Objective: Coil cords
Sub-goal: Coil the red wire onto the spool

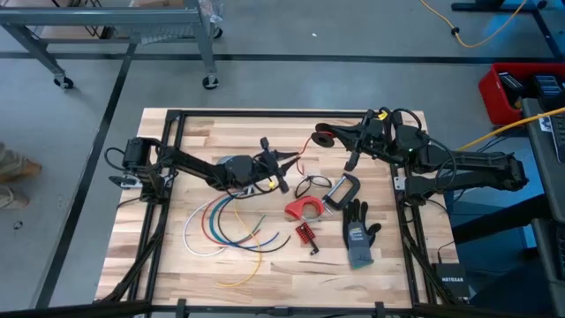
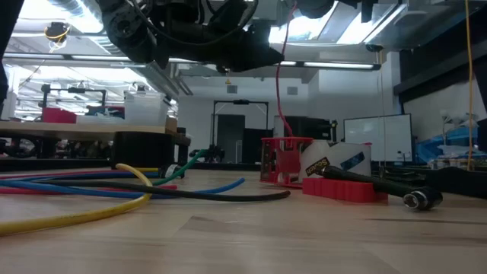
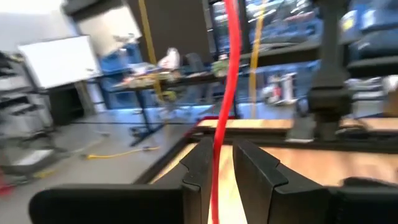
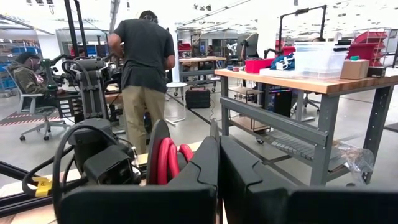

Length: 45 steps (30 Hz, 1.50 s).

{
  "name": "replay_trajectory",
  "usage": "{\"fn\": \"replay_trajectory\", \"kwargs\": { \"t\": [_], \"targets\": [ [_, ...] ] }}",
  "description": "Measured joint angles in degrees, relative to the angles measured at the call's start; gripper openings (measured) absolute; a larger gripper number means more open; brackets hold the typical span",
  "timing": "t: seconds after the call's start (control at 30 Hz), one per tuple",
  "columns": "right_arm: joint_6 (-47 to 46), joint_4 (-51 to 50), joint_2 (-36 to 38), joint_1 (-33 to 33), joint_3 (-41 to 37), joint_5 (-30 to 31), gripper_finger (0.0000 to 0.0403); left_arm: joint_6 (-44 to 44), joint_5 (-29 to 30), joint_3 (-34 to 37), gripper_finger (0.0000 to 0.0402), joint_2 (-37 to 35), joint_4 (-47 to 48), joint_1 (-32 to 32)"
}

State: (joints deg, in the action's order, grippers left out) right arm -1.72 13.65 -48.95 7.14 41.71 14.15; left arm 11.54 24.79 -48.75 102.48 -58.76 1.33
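A long red cord runs through the air between my two grippers. At its far end it is wound into a small red coil, which also shows in the right wrist view. My right gripper is shut at that coil, above the table's far middle. My left gripper is part open around the cord lower down, above the table's middle. In the low view the cord hangs down from above. Several other cords, white, blue, red, green and yellow, lie in arcs on the table. My left gripper has the red cord's straight run loose between its two parted fingers. The cord passes lengthwise through the gap and rises taut beyond the fingertips. It is lifted clear of the table. My right gripper is shut beside the coil's loops, which sit against the outer side of one finger. The fingers hide what lies between them. The coil is lifted clear of the table.
A grey-and-black glove, a black clamp, a red tape holder, a small red part and a pair of black-framed glasses lie right of middle. A person stands beyond the table.
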Motion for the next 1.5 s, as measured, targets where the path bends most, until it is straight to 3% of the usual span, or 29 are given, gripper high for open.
{"fn": "replay_trajectory", "kwargs": {
  "t": [0.1, 0.53, 0.73, 0.97, 1.27, 1.5],
  "targets": [
    [0.0, 0.1, 0.0, 0.0, 0.0, 0.0, 0.0003, -3.2, -2.6, 0.0, 0.0056, 0.0, 0.0, 0.3],
    [0.0, 3.1, 0.0, 0.0, 0.0, -3.3, 0.0003, -3.7, -2.7, 0.0, 0.0055, 0.0, 0.0, 1.4],
    [0.0, 3.2, 0.0, 0.0, 0.0, -2.9, 0.0003, -5.7, -2.7, 0.0, 0.0011, 0.0, 1.5, 1.3],
    [0.0, 3.2, 0.0, 0.0, 0.0, -0.6, 0.0003, -8.8, -2.7, 0.0, 0.0007, 0.0, 1.7, 1.3],
    [1.0, 5.3, -2.6, 0.0, 0.0, 4.3, 0.0003, -25.5, -4.4, 0.0, 0.0004, 0.0, 2.6, 1.5],
    [4.3, 13.4, -9.9, 0.0, 0.0, 4.8, 0.0003, -40.1, -9.4, -5.0, 0.0003, 0.0, 18.0, 2.2]
  ]
}}
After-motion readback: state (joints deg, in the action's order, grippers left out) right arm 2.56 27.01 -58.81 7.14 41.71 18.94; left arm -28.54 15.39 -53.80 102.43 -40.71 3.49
